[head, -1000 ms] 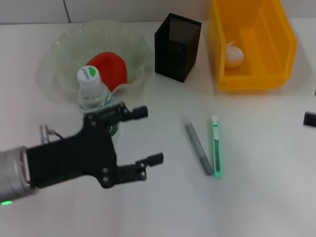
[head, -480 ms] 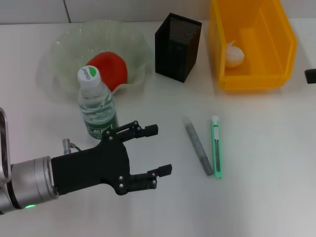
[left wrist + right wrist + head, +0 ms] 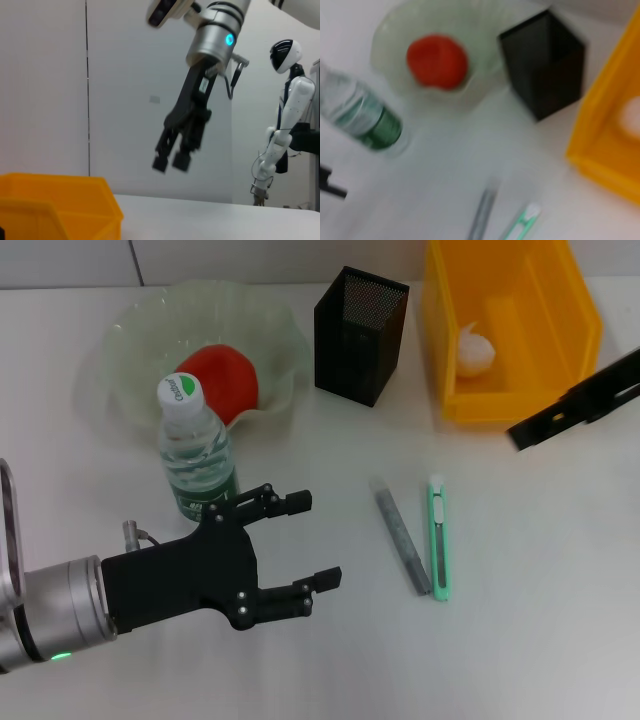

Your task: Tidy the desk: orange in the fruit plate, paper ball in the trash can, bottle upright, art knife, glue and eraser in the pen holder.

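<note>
Left gripper hangs low over the desk, jaws apart, empty, just beside the upright bottle; right gripper hangs near the trash can, fingers wide apart, nothing seen held. Art knife lies flat beside the grey stick, between both grippers. Knife looks light, stiff, smooth plastic, likely slippery: pinch mid-body across its narrow width.

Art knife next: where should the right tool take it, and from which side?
Grip the art knife across its slim width near mid-length, coming straight down. It lies flat on the desk, with the grey stick close along its left, so keep the tool's fingers narrow there.
</note>
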